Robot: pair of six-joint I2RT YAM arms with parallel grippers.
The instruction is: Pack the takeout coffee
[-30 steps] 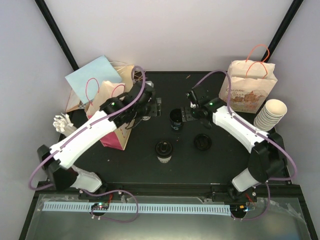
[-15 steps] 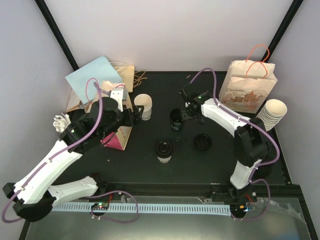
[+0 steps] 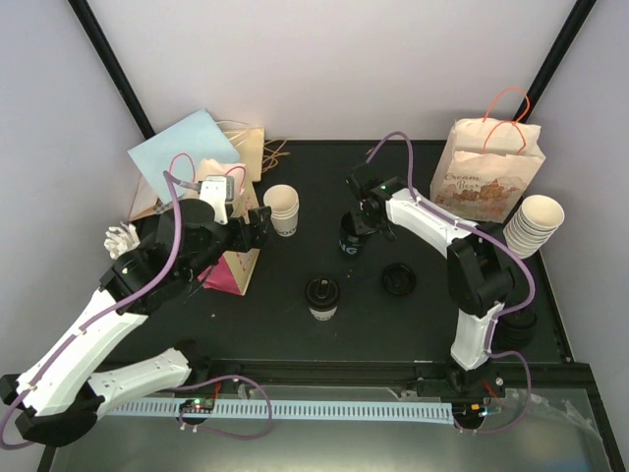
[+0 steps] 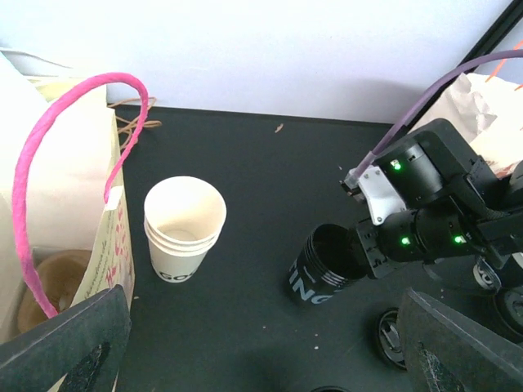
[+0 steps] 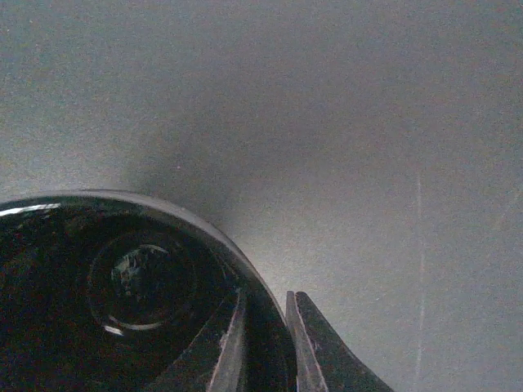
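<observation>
Apparently, right gripper [image 5: 265,299] pinches black cup [image 5: 122,278] rim.

Tabletop [image 3: 324,167] is matte black all over. The open black cup [image 4: 325,265] has white lettering on its side, while the short stack of cream cups [image 4: 185,224] has black lettering low down. The left paper bag [image 4: 65,163] is cream with pink print and a hot pink handle, and from the top camera its side panel is solid pink. There's a light blue sheet [image 3: 182,152] too. The right paper bag [image 3: 491,172] is tan with a brownish printed picture and orange handles. Tall cup stack [image 3: 533,224] is plain cream. Lidded cup [image 3: 321,297] is white with a black lid, and the loose lid [image 3: 398,279] is black as well. Left arm [image 3: 108,315] and right arm [image 3: 432,224] are white with black joints, purple cables [image 4: 458,73], and little green lights [image 4: 398,164].
</observation>
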